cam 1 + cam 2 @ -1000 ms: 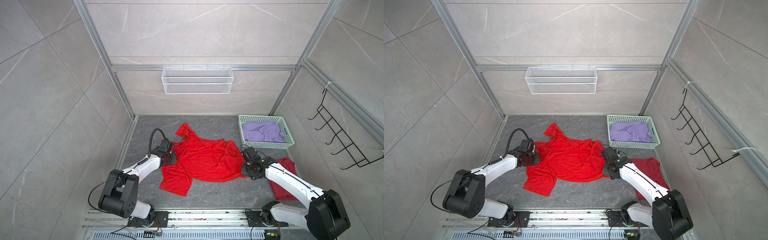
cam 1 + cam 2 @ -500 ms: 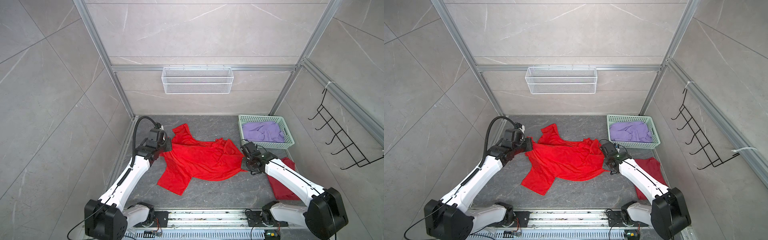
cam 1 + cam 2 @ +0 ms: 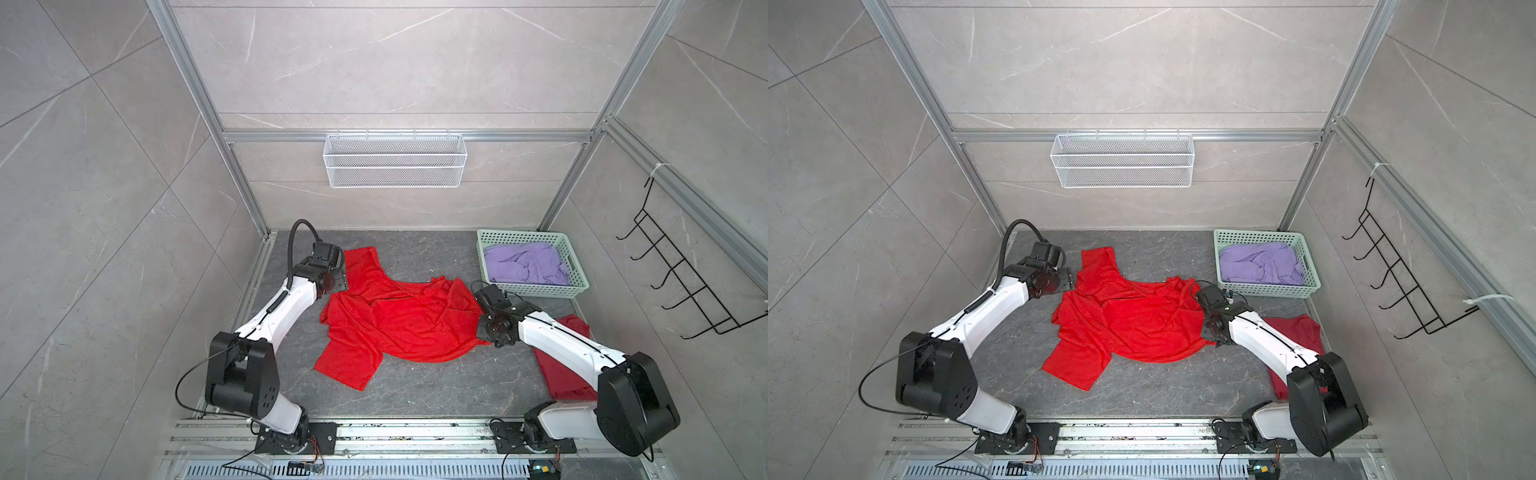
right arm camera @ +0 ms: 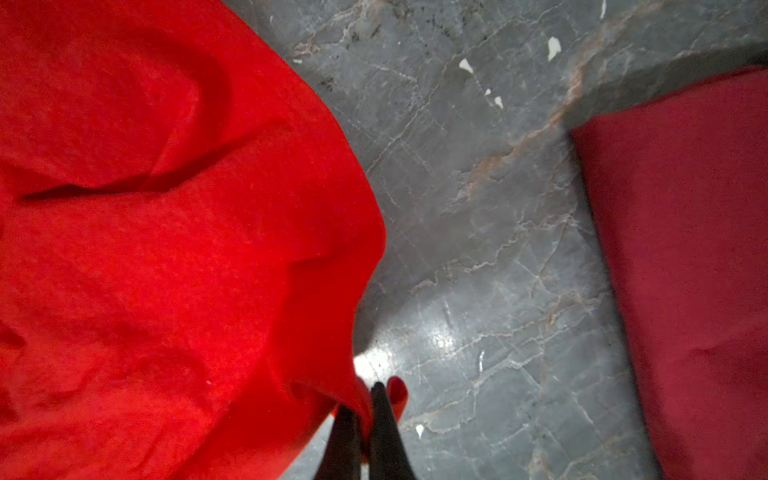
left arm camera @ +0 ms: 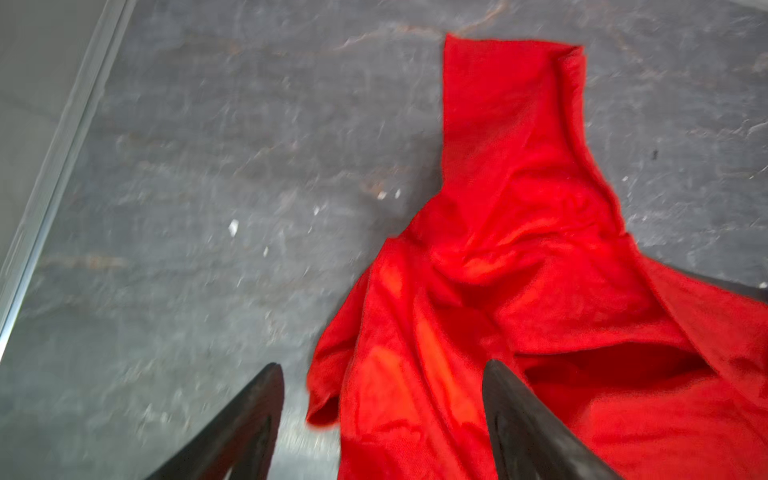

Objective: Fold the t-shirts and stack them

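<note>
The fingers [image 5: 249,419] of the left gripper [image 5: 383,365] stand wide apart and grip nothing. Below them we see one side of the bright red t-shirt [image 5: 519,249] lying on the grey table [image 5: 208,166], and we cannot tell whether a finger touches the cloth. The fingers [image 4: 386,432] of the right gripper [image 4: 361,399] are pressed together on a pinch of the edge of this same shirt (a small red fold comes out between them). In both top views the bright red t-shirt [image 3: 415,324] [image 3: 1142,328] lies crumpled in the middle of the table, between the two arms, with one sleeve pointing to the back wall. The darker red t-shirt [image 3: 557,378] lies flat on the right side, partly under the right arm and apart from the bright one. The lavender t-shirt [image 3: 1258,262] is bunched inside the mint-green basket [image 3: 1266,291] at the back right corner.
</note>
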Robot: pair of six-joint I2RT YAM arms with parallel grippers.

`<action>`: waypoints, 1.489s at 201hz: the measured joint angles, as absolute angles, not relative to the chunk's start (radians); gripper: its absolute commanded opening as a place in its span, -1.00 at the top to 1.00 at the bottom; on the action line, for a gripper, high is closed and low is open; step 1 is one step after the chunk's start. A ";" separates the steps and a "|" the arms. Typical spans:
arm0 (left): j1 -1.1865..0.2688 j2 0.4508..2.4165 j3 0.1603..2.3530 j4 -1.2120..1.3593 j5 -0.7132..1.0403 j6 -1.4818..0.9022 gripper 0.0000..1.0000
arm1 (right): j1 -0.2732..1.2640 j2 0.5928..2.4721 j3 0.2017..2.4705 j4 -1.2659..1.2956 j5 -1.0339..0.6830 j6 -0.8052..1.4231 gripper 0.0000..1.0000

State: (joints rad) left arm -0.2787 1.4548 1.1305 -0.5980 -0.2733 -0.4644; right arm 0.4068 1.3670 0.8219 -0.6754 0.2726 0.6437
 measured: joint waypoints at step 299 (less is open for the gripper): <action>-0.279 1.282 0.588 -0.568 -0.097 -0.852 1.00 | 0.392 1.798 1.355 -0.688 -0.026 0.593 0.19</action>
State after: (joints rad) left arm -0.2787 1.2816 0.5884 -0.5682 -0.0971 -0.8524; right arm 0.3923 1.7977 1.3552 -0.6876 -0.0257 0.5926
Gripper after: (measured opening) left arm 0.055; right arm 0.403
